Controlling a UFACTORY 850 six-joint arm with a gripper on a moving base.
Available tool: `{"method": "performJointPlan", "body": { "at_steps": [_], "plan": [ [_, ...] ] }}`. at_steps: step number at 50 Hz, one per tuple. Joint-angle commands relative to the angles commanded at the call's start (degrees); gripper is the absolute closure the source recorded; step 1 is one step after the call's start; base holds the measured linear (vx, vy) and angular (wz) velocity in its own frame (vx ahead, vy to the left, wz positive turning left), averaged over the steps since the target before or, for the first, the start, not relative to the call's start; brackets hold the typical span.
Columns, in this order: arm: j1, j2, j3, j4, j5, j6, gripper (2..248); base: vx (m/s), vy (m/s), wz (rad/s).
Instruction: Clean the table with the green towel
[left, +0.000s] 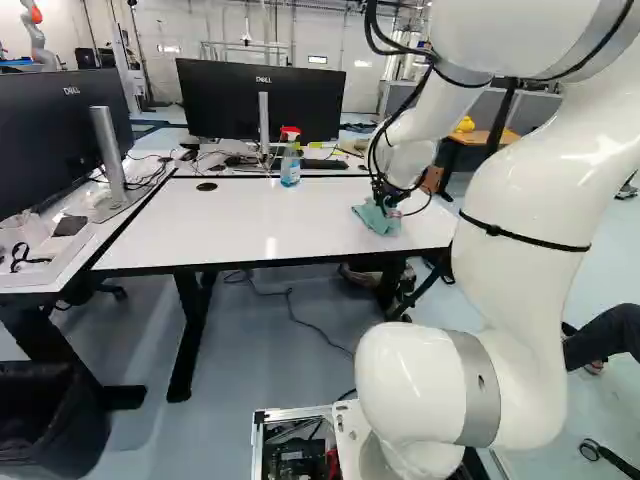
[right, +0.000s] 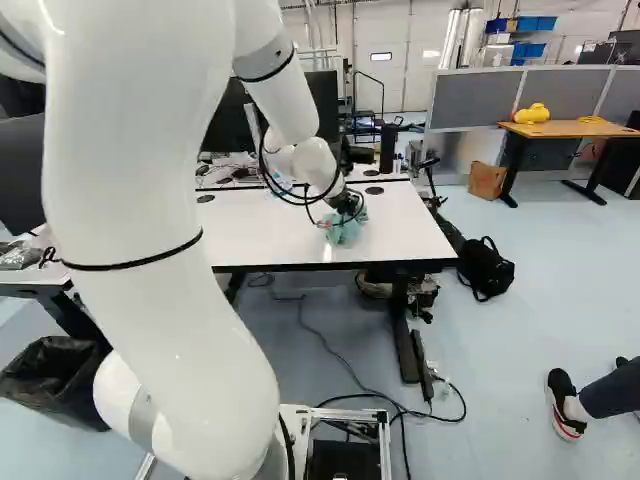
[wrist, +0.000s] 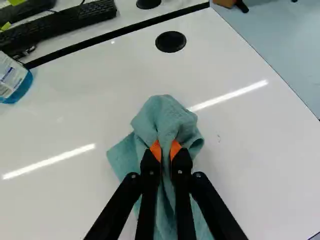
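In the right base view my gripper (right: 346, 203) is low over the white table (right: 270, 235), toward its right part, with the green towel (right: 345, 230) bunched beneath it. The wrist view has the gripper (wrist: 166, 156) shut on the towel (wrist: 162, 117), a fold of cloth pinched between the orange pads. Cloth spreads over the tabletop (wrist: 250, 150) ahead of and under the fingers. A small dark mark (wrist: 218, 136) shows on the surface beside the towel.
A spray bottle (left: 290, 165) with blue liquid stands near the table's far edge. Behind it are a monitor (left: 225, 100) and a keyboard (wrist: 55, 25). A black bag (right: 486, 268) lies on the floor right of the table. Another robot (left: 38, 35) stands far back.
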Motion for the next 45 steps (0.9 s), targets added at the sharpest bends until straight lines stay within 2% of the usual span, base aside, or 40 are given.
{"method": "performJointPlan", "body": {
  "at_steps": [25,38,45],
  "plan": [
    [3.6,4.4,4.8,0.0,0.0,0.0,210,0.000,0.000,0.000],
    [4.9,7.5,8.1,0.0,0.0,0.0,210,0.000,0.000,0.000],
    [5.0,7.9,8.5,0.0,0.0,0.0,210,0.000,0.000,0.000]
  ]
}}
